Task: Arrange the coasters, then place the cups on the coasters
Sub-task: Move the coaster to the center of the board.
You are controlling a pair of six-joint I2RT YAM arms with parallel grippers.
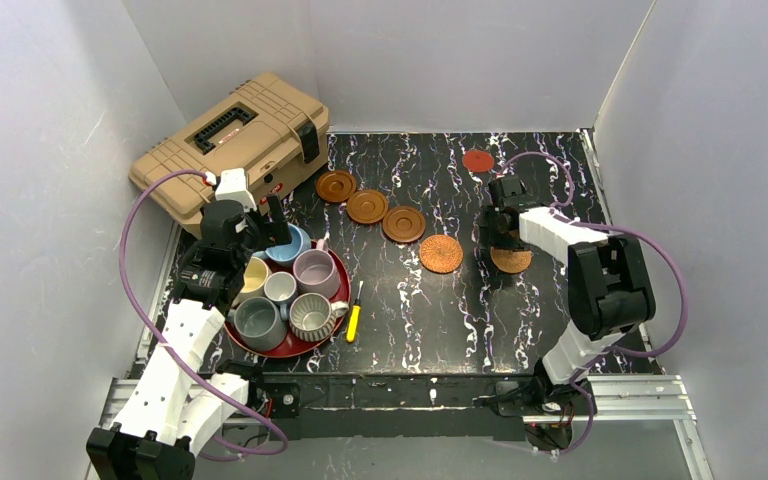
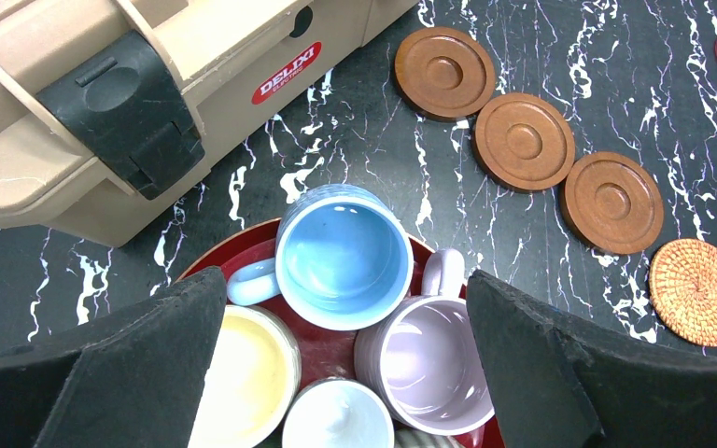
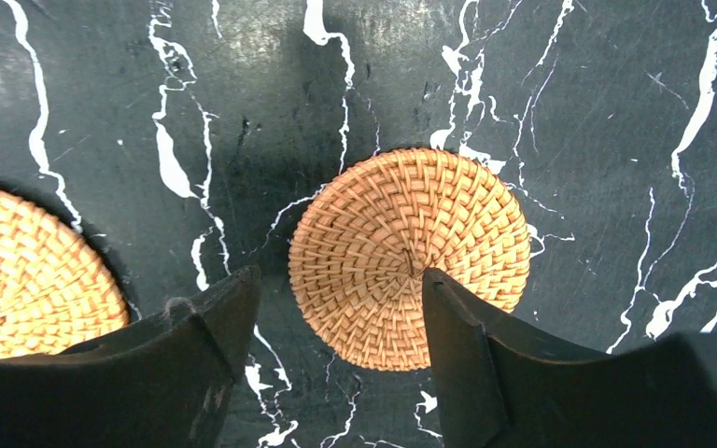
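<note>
My right gripper [image 3: 338, 280] was down low over a woven coaster [image 3: 411, 252], fingers [image 3: 196, 355] spread with a clear gap, one outside the rim, the other over the middle of the weave. I couldn't tell whether either pad touched it; nothing looked pinched. I read that as lining up on the edge, to nudge or lift it into line. And the line was plain from above: three wooden coasters [image 1: 367, 206] ran on a diagonal from the toolbox [image 1: 230, 145] toward mid-table, edge to edge or nearly, the other woven coaster [image 1: 441, 253] just past the last, and the one under my gripper next along, a little apart. The red coaster [image 1: 477, 160] sat alone near the far edge, well out of the row, so arranging wasn't finished by my reckoning.

The right arm reached forward from its base, elbow raised out to the right, wrist turned down at a tilt toward the table [image 1: 410, 310].

My left gripper [image 2: 344, 285] hung wide open above the tray [image 2: 329, 355], holding nothing, the blue cup [image 2: 341, 252] framed between its fingers and the mauve cup [image 2: 429, 364] just beside it. All six cups [image 1: 280, 288] were packed on that tray, none on a coaster; hovering there made sense, I judged, ready for the first cup once the row was set
</note>
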